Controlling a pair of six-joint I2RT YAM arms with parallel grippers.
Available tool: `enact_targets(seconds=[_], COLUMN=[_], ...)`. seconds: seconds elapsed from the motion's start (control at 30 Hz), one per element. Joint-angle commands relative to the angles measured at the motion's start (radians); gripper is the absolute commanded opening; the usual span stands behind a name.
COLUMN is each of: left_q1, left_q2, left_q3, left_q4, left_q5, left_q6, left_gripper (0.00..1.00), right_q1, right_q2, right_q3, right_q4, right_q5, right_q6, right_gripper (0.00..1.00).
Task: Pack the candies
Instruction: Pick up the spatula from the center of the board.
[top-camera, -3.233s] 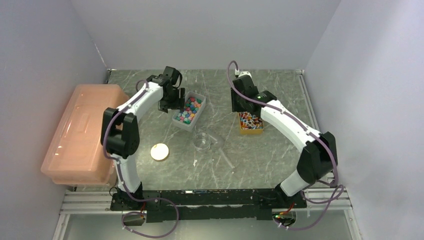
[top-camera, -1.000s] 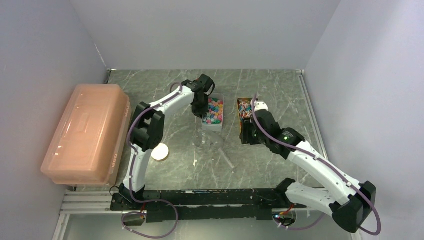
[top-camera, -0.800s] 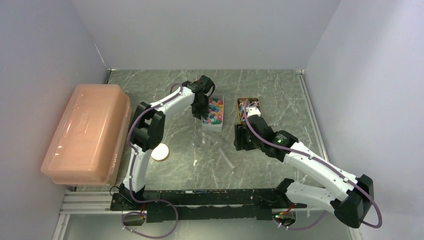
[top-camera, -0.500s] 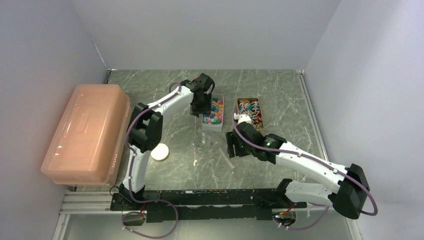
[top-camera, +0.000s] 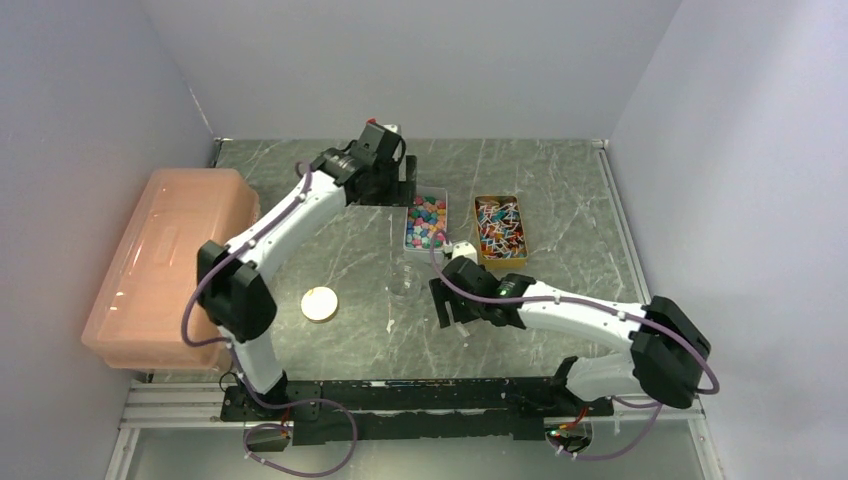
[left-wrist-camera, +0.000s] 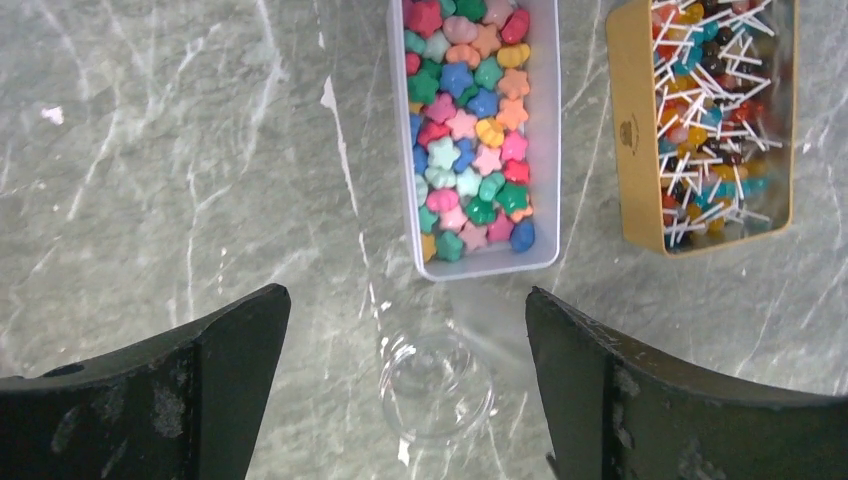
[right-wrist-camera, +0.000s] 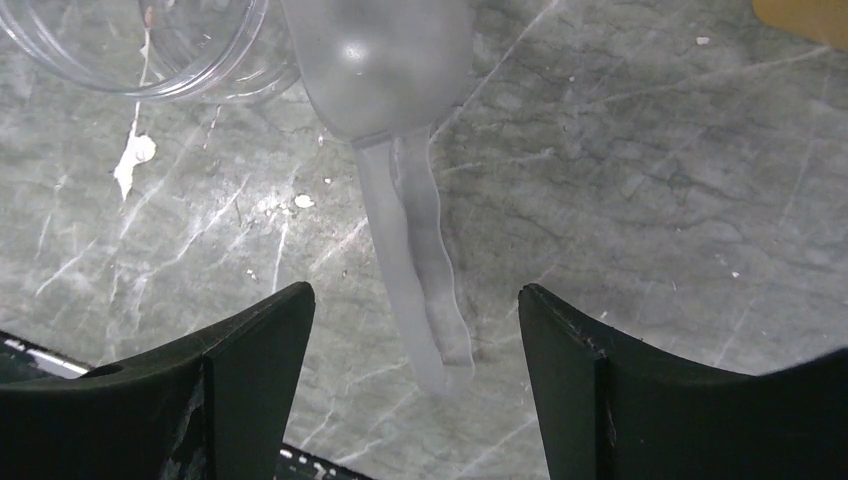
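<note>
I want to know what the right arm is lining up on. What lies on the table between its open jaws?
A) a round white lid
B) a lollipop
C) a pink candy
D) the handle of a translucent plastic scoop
D: the right wrist view shows the translucent plastic scoop flat on the grey marbled table, its handle between the open jaws of the right gripper, touching neither.

I see the candies (left-wrist-camera: 470, 130) as a heap of small, chunky, star-like sweets in pink, blue, green, teal, red, yellow and orange. They all lie loose inside a narrow, rectangular, open-topped translucent tub (left-wrist-camera: 488, 270), filling it from end to end. The tub sits flat on the grey marbled table (left-wrist-camera: 200, 150), towards its far middle in my overhead view.
</note>
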Motion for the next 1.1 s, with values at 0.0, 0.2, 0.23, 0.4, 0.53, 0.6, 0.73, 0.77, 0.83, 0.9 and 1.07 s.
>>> enact_targets(seconds=[0.0,0.2,0.23,0.4,0.53,0.6,0.73,0.77,0.83,0.9,1.07], left_q1=[-0.003,-0.003,-0.003,-0.003,-0.002,-0.003,-0.003,-0.003,-0.003,-0.002,-0.003], left_q2=[-0.12,-0.256,-0.275,-0.361,-0.41,-0.433,-0.485,-0.498,-0.521,-0.538,-0.592], left_q3=[-0.079,-0.205,-0.23,-0.342,-0.393,-0.411,-0.448,-0.456,-0.469,-0.477,-0.524], left_q4=[0.0,0.035,0.043,0.107,0.113,0.112,0.12,0.122,0.118,0.106,0.109], left_q5=[-0.019,0.053,0.056,0.098,0.099,0.094,0.098,0.1,0.102,0.104,0.086], left_q6=[0.062,0.105,0.114,0.146,0.161,0.172,0.182,0.182,0.185,0.188,0.194], left_gripper=[0.94,0.94,0.94,0.94,0.94,0.94,0.94,0.94,0.94,0.94,0.94], right_q1=[0.011,0.033,0.039,0.058,0.069,0.073,0.078,0.079,0.081,0.083,0.089], right_q2=[0.055,0.135,0.146,0.208,0.246,0.261,0.282,0.286,0.291,0.294,0.291], right_q3=[0.013,0.048,0.055,0.097,0.12,0.123,0.128,0.131,0.134,0.137,0.142], right_q4=[0.083,0.082,0.079,0.058,0.043,0.04,0.031,0.031,0.028,0.022,0.003], right_q5=[0.043,0.068,0.08,0.127,0.164,0.176,0.187,0.188,0.188,0.19,0.201], right_q6=[-0.022,-0.043,-0.041,-0.049,-0.041,-0.036,-0.028,-0.027,-0.024,-0.022,-0.016], right_gripper=[0.79,0.74,0.73,0.68,0.65,0.63,0.56,0.55,0.52,0.5,0.38])
